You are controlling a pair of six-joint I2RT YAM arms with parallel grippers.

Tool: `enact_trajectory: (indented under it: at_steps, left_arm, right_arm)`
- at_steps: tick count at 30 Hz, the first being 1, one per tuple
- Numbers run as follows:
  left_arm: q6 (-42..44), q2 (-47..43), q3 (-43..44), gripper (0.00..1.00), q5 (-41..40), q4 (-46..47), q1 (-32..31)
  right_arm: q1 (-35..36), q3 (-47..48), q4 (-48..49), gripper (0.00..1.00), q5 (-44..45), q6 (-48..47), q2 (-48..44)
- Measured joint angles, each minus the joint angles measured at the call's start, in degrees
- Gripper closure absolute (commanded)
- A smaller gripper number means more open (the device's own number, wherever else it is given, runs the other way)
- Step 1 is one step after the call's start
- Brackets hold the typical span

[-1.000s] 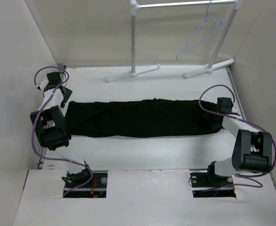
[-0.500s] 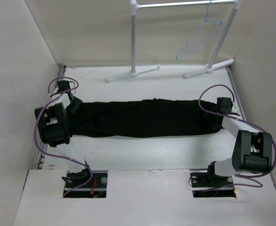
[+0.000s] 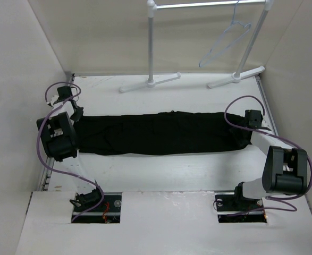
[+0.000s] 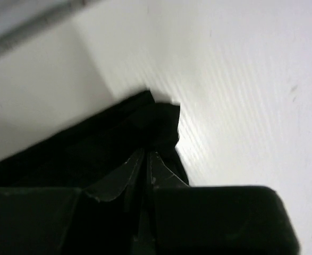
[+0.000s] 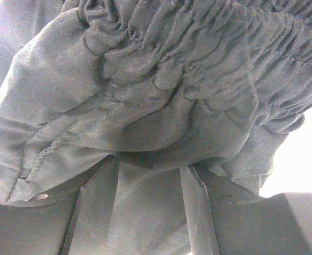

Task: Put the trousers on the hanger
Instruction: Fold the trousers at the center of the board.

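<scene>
Gripping one trousers [image 3: 156, 133] is left pincer [image 4: 146, 153]; one hanger [image 3: 226, 47] hangs.

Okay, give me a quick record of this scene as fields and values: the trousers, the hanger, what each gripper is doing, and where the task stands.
trousers: black, stretched flat lengthwise across the table
hanger: hooked on the rack rail at the far right, nothing on it
left gripper: shut on the corner of the trousers' leg end
right gripper: half open at the bunched elastic waistband
task status: trousers not yet on the hanger
</scene>
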Motion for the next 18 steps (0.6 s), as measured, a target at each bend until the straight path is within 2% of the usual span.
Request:
enact_trajectory:
  at_steps: [3,6,8,12,18]
  left_arm:
    - [-0.1,1.2,2.4,0.86,-1.3,0.4,1.0]
    - [-0.3,1.4,2.8,0.67,-2.1,1.2,1.4]
    - [-0.7,1.4,2.9,0.6,-2.3,1.3,1.5]
    - [-2.2,-1.9,1.3,0.56,-2.4,1.2,0.0]
    - [-3.4,-22.0,-8.9,0.54,-4.2,0.7,-9.9]
  right_arm:
    - [0.0,0.0,0.1,0.45,0.0,0.0,0.2]
    - [0.0,0.1,-0.2,0.43,0.0,0.0,0.2]
    - [0.0,0.5,-0.6,0.4,0.0,-0.1,0.2]
    - [0.3,2.4,-2.0,0.31,0.0,-0.6,-0.2]
    - [0.7,3.9,-3.7,0.22,-1.1,-1.3,-7.1]
